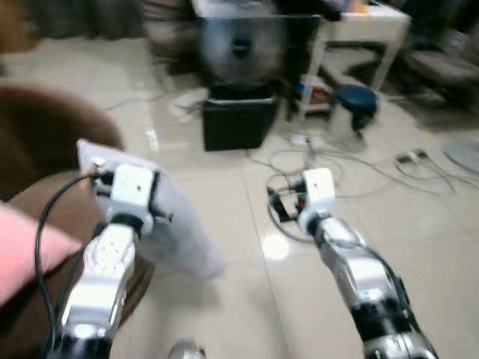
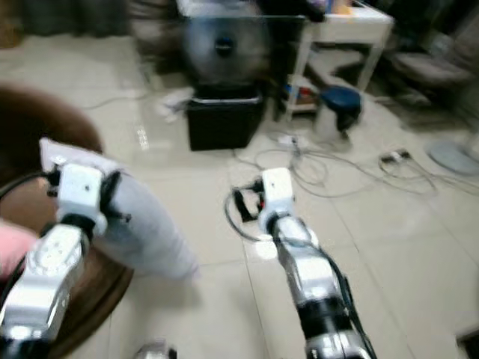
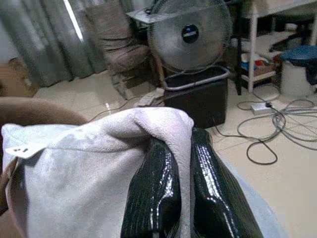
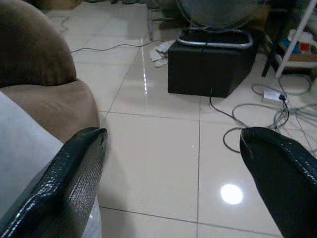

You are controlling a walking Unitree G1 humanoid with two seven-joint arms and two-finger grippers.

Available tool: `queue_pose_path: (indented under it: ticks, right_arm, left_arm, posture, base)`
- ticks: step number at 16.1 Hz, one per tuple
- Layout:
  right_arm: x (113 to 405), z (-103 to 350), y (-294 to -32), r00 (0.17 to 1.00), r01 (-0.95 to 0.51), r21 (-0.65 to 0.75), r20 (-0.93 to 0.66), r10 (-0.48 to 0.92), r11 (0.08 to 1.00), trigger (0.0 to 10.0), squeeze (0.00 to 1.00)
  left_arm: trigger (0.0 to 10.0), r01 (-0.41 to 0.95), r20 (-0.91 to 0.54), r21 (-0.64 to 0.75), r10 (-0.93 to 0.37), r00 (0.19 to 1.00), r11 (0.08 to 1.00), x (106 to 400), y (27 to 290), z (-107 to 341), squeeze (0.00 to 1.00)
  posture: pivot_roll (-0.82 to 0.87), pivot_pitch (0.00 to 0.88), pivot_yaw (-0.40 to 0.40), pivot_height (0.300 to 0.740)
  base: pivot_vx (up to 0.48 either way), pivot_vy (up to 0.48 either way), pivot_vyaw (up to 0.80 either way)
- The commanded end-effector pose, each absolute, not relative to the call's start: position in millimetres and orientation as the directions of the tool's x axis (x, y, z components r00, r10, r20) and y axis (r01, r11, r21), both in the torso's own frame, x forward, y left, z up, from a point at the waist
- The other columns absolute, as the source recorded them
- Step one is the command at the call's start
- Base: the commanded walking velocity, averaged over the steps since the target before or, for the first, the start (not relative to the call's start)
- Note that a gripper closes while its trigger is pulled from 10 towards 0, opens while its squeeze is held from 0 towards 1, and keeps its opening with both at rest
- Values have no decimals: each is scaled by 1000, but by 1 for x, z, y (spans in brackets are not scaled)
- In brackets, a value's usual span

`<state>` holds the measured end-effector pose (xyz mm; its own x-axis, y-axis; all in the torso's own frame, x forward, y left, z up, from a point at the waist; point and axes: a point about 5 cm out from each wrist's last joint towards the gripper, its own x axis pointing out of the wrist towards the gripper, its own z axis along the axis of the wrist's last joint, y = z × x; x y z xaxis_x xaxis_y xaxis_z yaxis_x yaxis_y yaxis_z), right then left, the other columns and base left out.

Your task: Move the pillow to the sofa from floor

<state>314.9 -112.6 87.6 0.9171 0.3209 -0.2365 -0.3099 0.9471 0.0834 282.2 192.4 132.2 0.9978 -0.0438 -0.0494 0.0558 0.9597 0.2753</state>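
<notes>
Left wrist view: my left gripper (image 3: 184, 163) pinches the pale grey fabric pillow (image 3: 89, 168), long axis slanting floorward; right gripper (image 4: 171, 163) spread wide.

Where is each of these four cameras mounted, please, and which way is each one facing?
Left eye view: on the head, looking forward and down at the tiled floor; both silver arms show.
Right eye view: on the head beside it, the same scene, the fan ahead.
Left wrist view: on the left wrist, looking along the left gripper, shut on the grey pillow.
Right wrist view: on the right wrist, looking along the open right gripper at the floor.
Shared: both wrist views show the fan, the black box and the brown sofa.
</notes>
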Motion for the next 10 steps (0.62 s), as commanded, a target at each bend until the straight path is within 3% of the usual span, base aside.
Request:
queue_pose_path:
  ticks: [1,10]
  right_arm:
    - [318,94,-111,920,-319,72,-216,327,945,10000,0]
    - [319,93,-108,915,-335,75,-214,343,939,10000,0]
  left_arm:
    - [10000,41,8,290,-46,999,956,287,191,146,0]
    - [10000,58,-8,306,-59,998,950,286,188,144,0]
  posture:
    - [194,0,-30,740]
    - [201,0,-29,740]
  base:
    - [0,-480,800]
    - [0,-479,800]
